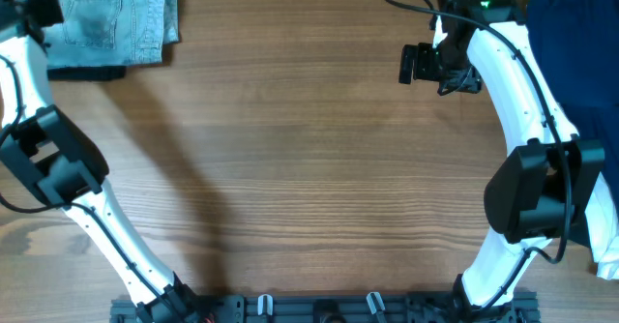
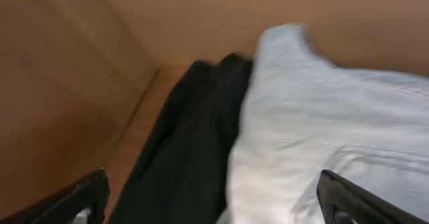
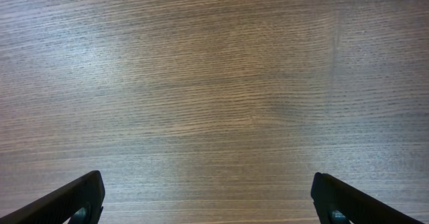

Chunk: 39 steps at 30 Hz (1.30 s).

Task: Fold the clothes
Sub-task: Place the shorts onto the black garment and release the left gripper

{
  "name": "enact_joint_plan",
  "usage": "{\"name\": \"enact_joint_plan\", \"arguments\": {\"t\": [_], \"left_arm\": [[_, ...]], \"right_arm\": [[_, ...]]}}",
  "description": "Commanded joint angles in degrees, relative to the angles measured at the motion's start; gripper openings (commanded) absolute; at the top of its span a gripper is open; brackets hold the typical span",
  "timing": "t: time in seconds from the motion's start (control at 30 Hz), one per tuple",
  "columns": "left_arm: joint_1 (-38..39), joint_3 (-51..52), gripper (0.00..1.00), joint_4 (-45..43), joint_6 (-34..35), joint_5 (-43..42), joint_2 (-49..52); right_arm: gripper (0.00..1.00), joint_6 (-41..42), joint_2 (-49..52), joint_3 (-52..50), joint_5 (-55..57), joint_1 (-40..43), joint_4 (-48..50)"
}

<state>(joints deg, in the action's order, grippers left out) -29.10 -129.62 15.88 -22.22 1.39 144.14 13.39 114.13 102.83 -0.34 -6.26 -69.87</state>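
Note:
The pale faded-blue denim shorts [image 1: 114, 18] lie folded at the table's far left corner, a back pocket facing up. They rest partly on a black garment [image 1: 89, 72]. My left gripper [image 1: 39, 9] hovers at their left edge. In the left wrist view it [image 2: 214, 214] is open and empty, with the shorts [image 2: 335, 117] and the black garment [image 2: 188, 150] between its fingers, blurred. My right gripper [image 1: 424, 64] is at the far right of the table. In the right wrist view it [image 3: 208, 207] is open and empty above bare wood.
A navy garment [image 1: 571, 43] lies at the far right edge, partly under the right arm. A white garment [image 1: 607, 231] shows at the right edge lower down. The wooden table [image 1: 309, 168] spans the middle. A rack with clips [image 1: 319, 308] runs along the front edge.

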Motion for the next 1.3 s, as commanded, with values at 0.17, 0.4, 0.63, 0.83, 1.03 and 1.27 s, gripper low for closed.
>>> {"name": "enact_joint_plan", "arguments": {"t": [0.17,0.4,0.63,0.83,1.03,1.27], "left_arm": [[1.2,-1.4,0.91,3.8,6.4,1.6,-1.1],[0.8,-1.4,0.57,8.6,6.4,-3.6,-0.8],[0.8,0.2,0.04,8.5,6.4,-8.4,-0.1],[0.1,0.3,0.04,9.0,6.4,-7.8,3.4],[-0.8,0.3,0.08,10.6,6.4,-7.3,6.3],[-1.8,0.3,0.15,12.5,6.4,-6.9,7.4]], "right_arm": [[1.0,0.5,-0.5,0.8,1.0,0.1,0.1],[1.0,0.1,-0.5,0.8,1.0,0.1,0.3],[1.0,0.2,-0.5,0.8,1.0,0.1,0.4],[1.0,0.2,-0.5,0.8,1.0,0.1,0.3],[1.0,0.1,-0.5,0.8,1.0,0.1,0.3],[1.0,0.1,-0.5,0.8,1.0,0.1,0.4]]}}
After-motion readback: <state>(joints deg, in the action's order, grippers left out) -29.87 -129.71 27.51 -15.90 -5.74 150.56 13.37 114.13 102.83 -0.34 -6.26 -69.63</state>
